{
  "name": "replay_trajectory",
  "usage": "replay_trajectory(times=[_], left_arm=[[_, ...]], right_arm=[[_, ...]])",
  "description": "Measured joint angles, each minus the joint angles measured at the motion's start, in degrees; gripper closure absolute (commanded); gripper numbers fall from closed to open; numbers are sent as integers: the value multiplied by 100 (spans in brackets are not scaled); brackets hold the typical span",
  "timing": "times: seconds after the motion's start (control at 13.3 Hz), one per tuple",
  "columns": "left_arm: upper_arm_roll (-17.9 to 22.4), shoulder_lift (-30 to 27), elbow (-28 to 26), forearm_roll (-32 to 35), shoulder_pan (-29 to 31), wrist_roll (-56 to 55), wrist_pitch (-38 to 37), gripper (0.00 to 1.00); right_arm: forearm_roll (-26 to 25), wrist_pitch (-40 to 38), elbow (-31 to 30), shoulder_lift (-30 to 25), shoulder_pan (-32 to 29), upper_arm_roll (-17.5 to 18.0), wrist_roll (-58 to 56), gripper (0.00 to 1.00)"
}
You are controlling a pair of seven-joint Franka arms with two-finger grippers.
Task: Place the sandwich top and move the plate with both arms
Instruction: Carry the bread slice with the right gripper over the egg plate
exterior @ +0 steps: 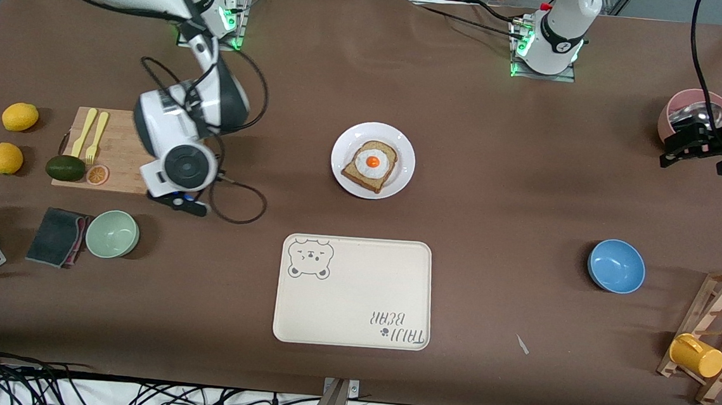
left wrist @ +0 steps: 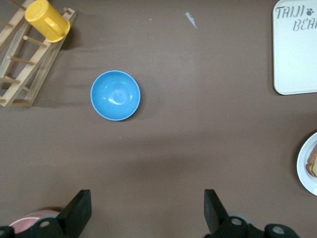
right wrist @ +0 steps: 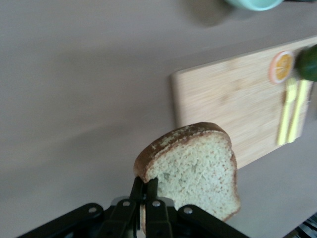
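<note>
The sandwich top, a plain speckled brown bread slice with a darker crust, hangs on edge in my right gripper, which is shut on its crust. That right gripper is in the air over the table beside the wooden cutting board; its wrist hides the slice in the front view. The white plate sits mid-table and carries a bread slice with a fried egg. My left gripper waits open and empty by the pink bowl, its fingers wide apart; the plate's rim shows there.
The board holds a yellow knife and fork, an avocado and an orange slice. Two lemons, a green bowl and a dark cloth lie nearby. The cream bear tray, blue bowl and rack with yellow cup sit nearer the camera.
</note>
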Motion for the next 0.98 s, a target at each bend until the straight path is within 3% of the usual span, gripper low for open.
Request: replay_trajectory(times=[0.3, 0.53, 0.75, 0.98], left_arm=[[-81, 28, -26, 1, 11, 26, -22, 0], [-75, 32, -30, -2, 102, 57, -64, 0], [-71, 32, -27, -172, 271, 115, -62, 0], [-65, 32, -28, -216, 369, 210, -62, 0]], right_arm=[[772, -28, 393, 111, 895, 12, 1037, 100], [1415, 104, 992, 494, 1339, 12, 1877, 100], [1628, 438, 1862, 1106, 1671, 19, 2524, 100], [1681, 1233, 2238, 1571, 1958, 22, 3143, 100]])
